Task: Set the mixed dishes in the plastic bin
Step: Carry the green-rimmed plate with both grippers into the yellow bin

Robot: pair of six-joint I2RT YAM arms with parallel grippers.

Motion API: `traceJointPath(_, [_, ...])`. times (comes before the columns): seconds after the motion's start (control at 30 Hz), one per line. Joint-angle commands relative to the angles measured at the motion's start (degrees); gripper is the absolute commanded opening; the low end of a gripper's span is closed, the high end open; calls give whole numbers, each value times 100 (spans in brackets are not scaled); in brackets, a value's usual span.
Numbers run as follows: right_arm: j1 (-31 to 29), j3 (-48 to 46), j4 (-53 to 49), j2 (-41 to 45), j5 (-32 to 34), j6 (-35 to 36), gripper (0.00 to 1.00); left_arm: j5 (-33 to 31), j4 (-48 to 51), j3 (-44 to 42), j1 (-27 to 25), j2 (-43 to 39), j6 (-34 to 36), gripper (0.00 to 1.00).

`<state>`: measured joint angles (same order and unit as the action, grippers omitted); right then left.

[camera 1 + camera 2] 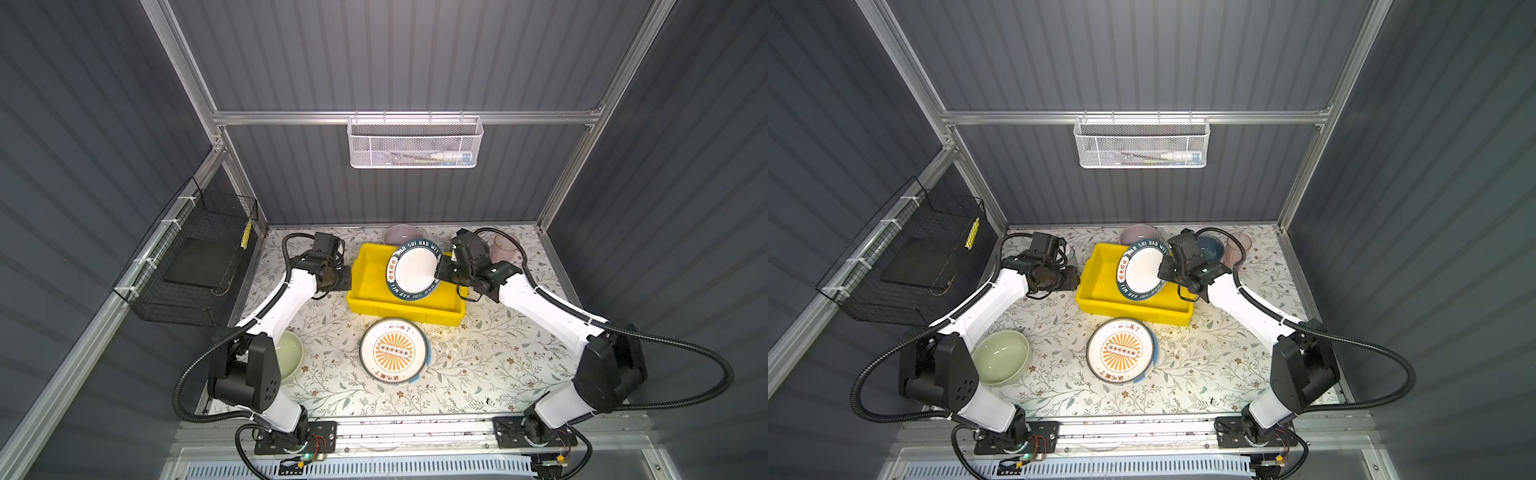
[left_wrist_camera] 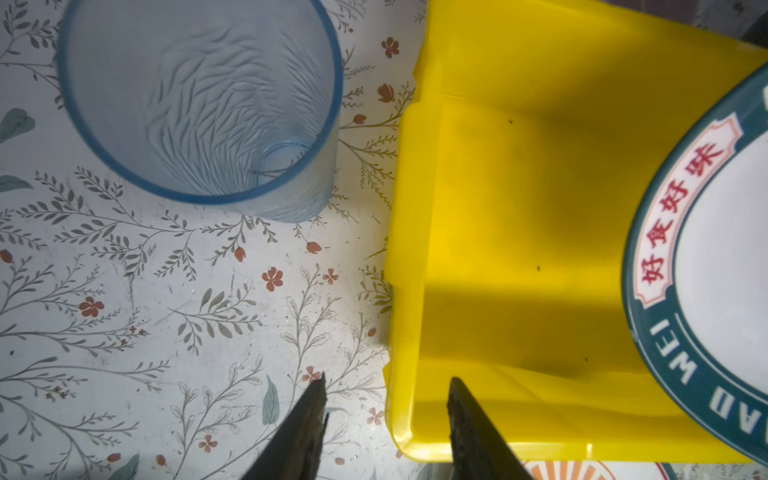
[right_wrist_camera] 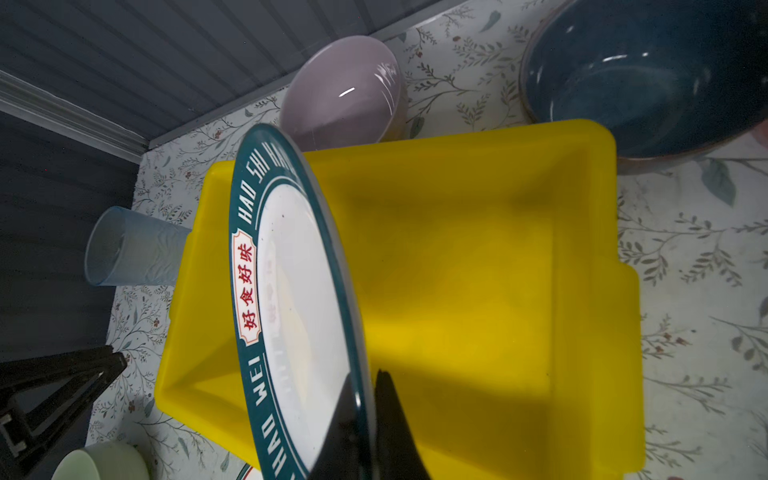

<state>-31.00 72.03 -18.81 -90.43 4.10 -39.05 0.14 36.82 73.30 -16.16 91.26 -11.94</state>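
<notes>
Fingers (image 3: 395,419) of the right gripper (image 3: 366,384) are clenched on the rim of the green-rimmed lettered plate (image 3: 299,291), one on each face. The plate hangs steeply tilted, almost on edge, over the yellow plastic bin (image 1: 399,312). Whether its low edge touches the bin floor cannot be told. The left gripper (image 2: 387,380) waits just beside the bin's left wall, fingers parted and grasping nothing.

The plate looks stiff, glossy and probably slippery. Pinched at one spot on the rim, it would likely want to swing, and a drop could chip it. The rim is the only place to take hold of it, and setting it down flat seems to call for a slow lowering before letting go.

On the desk (image 1: 478,374), an orange sunburst plate (image 1: 394,352) lies just in front of the bin, stacked on another plate whose blue edge peeks out. A pale green bowl (image 1: 1000,357) sits near the front-left corner. By the back edge are a lilac bowl (image 1: 401,235), a dark blue bowl (image 1: 1210,247) and a pink tumbler (image 1: 503,247). A blue tumbler (image 2: 199,104) stands near the bin's left wall.

A floral printed covering lies smooth over the desk. Dark ribbed panels in an aluminium frame close it in. A white mesh basket (image 1: 413,143) hangs on the back rail and a black wire basket (image 1: 187,257) on the left wall.
</notes>
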Motion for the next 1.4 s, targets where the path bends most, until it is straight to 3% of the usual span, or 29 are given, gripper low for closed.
traceJointPath(0.0, [-1, 252, 508, -199, 37, -285, 0, 155, 39, 207, 59, 152, 407, 49])
traceJointPath(0.37, [-5, 647, 747, -1061, -405, -488, 0, 829, 205, 426, 96, 682, 707, 40])
traceJointPath(0.77, [-111, 1079, 1048, -1898, -1108, -933, 0, 1002, 314, 485, 96, 902, 754, 36])
traceJointPath(0.9, [-139, 1142, 1083, -2082, -1163, -1004, 0, 1125, 342, 494, 96, 924, 761, 28])
traceJointPath(1.37, [-191, 1077, 1140, -2430, -1301, -1086, 0, 1383, 291, 388, 96, 911, 730, 28])
